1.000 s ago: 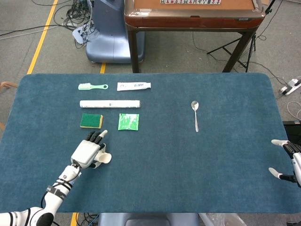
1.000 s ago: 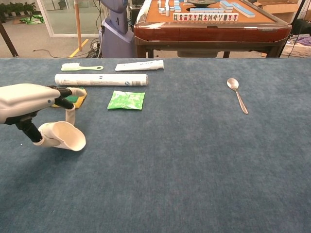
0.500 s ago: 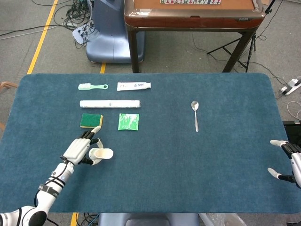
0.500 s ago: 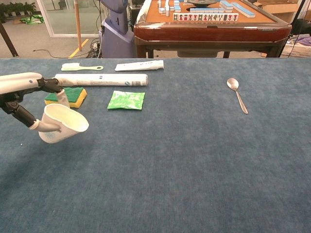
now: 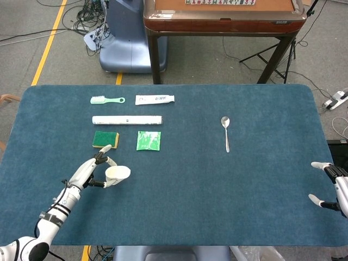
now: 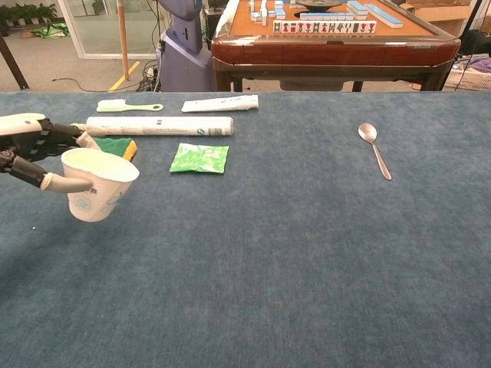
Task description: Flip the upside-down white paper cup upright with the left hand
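- The left hand [image 5: 89, 171] gripped the white paper cup [image 6: 95, 185] near the front left part of the desk [image 5: 217, 196], its fingers [image 6: 65, 182] wrapped around the cup's rim and side.
- The cup sat mouth up and slightly tilted in that grasp, its opening facing up and toward the right; in the chest view its base seemed to be raised off the blue cloth, though I could not tell for sure.
- In the head view the cup [image 5: 117, 174] lay just in front of the green and yellow sponge [image 5: 105, 139], apart from it.
- A green packet [image 5: 148, 141] lay flat just right of the sponge.
- Behind these a long white tube [image 5: 126, 119] lay crosswise, and further back a green toothbrush [image 5: 107, 100] and a toothpaste tube [image 5: 155, 99] lay side by side.
- A metal spoon [image 5: 226, 132] lay well apart to the right, bowl toward the far edge.
- The right hand [image 5: 333, 187] stayed out at the right edge of the desk, holding nothing, its fingers spread apart.
- Beyond the desk stood a brown mahjong table [image 6: 334, 38] with tiles on top.
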You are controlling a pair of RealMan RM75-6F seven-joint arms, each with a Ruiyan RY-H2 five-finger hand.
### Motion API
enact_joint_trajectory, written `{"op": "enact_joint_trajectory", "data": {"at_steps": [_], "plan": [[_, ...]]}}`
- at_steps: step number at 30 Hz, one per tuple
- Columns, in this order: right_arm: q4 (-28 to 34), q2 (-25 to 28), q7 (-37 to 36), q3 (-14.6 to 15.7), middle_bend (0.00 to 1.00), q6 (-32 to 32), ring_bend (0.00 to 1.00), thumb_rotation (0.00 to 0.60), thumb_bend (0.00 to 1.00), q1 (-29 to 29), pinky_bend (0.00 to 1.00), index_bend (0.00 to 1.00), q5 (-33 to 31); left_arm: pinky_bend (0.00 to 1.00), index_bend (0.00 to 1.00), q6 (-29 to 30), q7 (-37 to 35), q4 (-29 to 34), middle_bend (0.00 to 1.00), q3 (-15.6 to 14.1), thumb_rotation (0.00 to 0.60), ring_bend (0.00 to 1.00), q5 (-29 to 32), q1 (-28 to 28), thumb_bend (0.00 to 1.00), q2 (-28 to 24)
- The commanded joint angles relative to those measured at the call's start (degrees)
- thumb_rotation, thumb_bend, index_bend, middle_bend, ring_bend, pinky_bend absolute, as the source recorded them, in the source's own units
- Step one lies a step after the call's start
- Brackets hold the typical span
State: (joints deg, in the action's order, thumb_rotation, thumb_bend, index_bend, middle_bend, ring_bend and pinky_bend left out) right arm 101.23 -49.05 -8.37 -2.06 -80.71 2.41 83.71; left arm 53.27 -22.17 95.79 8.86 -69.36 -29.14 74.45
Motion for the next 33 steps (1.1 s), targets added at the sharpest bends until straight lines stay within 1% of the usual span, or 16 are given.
{"op": "enact_joint_trajectory", "data": {"at_steps": [1,5,12,20,25,30,33], "plan": [[0.0,0.0,-0.1,0.0,0.29,-0.1,0.27,0.6,0.0,0.0,0.57,0.27,0.1,0.0,0.42,2.1,-4.0,-4.7,0.0,-0.6,0.6,0.0,-3.1,1.7,0.21,3.4],[0.1,0.1,-0.1,0.0,0.29,-0.2,0.27,0.6,0.0,-0.1,0.57,0.26,0.1,0.0,0.42,3.9,-5.7,-8.1,0.0,-1.2,0.6,0.0,-5.1,2.5,0.21,5.5],[0.1,0.0,0.0,0.1,0.29,-0.1,0.27,0.6,0.0,0.0,0.57,0.26,0.2,0.0,0.42,6.6,-6.5,-11.6,0.0,-2.1,0.6,0.0,-7.9,3.3,0.21,7.5],[0.2,0.1,0.1,0.1,0.29,-0.2,0.27,0.6,0.0,-0.1,0.57,0.26,0.3,0.0,0.42,7.7,-5.7,-14.7,0.0,-2.8,0.6,0.0,-8.1,4.1,0.21,9.6],[0.2,0.1,0.0,0.2,0.29,-0.2,0.27,0.6,0.0,-0.1,0.57,0.26,0.4,0.0,0.42,7.7,-6.1,-15.6,0.0,-2.9,0.6,0.0,-8.0,4.4,0.21,9.9],[0.2,0.1,-0.1,0.2,0.29,-0.3,0.27,0.6,0.0,-0.1,0.57,0.27,0.4,0.0,0.35,7.4,-6.0,-15.7,0.0,-3.5,0.6,0.0,-8.9,4.4,0.21,9.3],[0.2,0.2,-0.1,0.2,0.29,-0.4,0.27,0.6,0.0,-0.1,0.57,0.27,0.5,0.0,0.27,7.4,-5.5,-15.5,0.0,-3.8,0.6,0.0,-9.2,4.4,0.21,8.8]]}}
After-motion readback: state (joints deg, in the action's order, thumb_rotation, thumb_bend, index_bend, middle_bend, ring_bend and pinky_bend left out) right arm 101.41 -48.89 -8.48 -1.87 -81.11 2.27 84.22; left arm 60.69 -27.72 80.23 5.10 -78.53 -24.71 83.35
